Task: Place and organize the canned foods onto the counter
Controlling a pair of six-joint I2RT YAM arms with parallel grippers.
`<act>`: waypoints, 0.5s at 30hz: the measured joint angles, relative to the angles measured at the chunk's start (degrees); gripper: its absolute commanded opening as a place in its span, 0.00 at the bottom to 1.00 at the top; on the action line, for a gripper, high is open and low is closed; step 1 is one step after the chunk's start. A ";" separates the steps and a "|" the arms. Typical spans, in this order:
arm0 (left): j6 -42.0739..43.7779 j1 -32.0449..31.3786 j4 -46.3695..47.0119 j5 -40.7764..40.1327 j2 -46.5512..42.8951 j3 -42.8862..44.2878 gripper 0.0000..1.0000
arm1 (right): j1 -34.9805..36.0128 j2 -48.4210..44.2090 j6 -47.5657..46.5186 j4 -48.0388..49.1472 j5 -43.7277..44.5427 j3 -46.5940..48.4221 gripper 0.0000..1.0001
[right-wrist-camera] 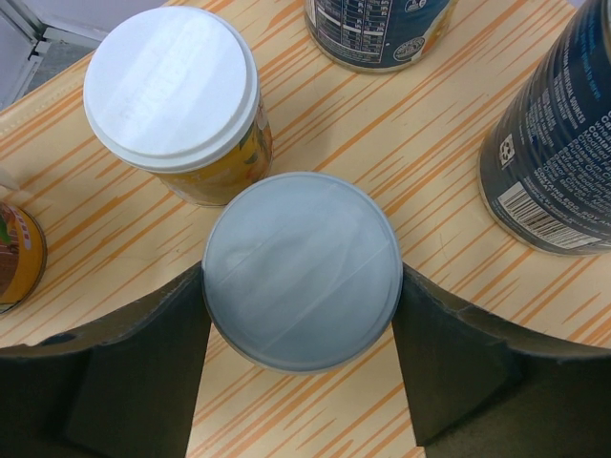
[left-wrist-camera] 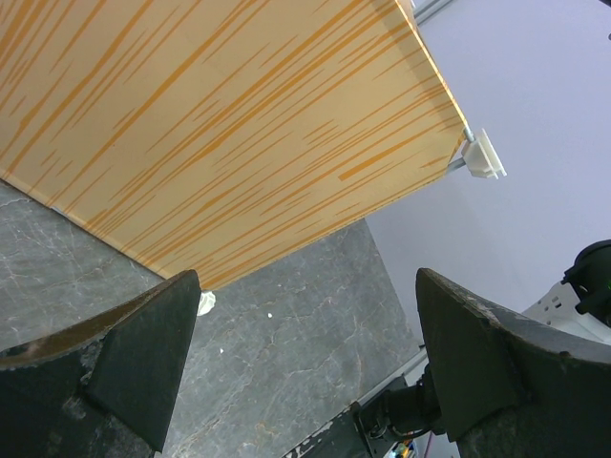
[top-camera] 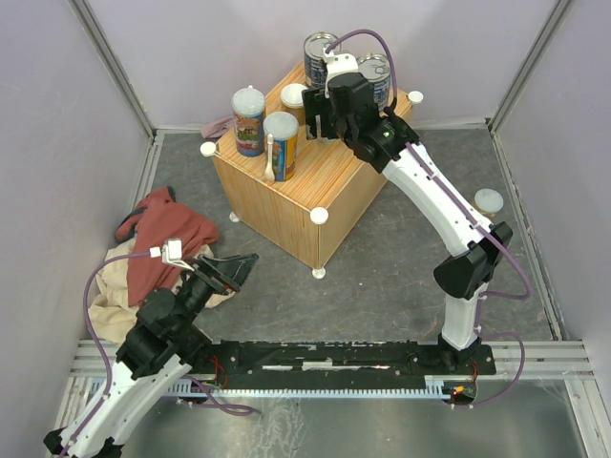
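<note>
The counter is a wood-grain box in the middle of the floor. On its top stand two blue ring-pull cans, two taller orange/blue cans and a short white-lidded can. My right gripper hovers over the top's back part, opening around a short pale-lidded can, with a finger on either side. The white-lidded can stands just beyond it. Another pale-lidded can stands on the floor at the right. My left gripper is open and empty, low, facing the counter's side.
A red cloth lies on a beige cloth on the floor at the left, beside my left arm. A pink cloth shows behind the counter. Pale lavender walls close in the cell. The counter's white corner caps stick out.
</note>
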 measured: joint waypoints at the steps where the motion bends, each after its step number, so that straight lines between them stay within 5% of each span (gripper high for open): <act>1: 0.00 0.00 0.00 0.09 0.00 0.00 0.99 | -0.02 0.00 0.07 0.20 -0.02 0.00 0.92; 15: 0.00 0.00 -0.04 0.24 0.00 0.00 0.99 | -0.13 -0.07 0.00 1.57 -0.22 0.00 0.98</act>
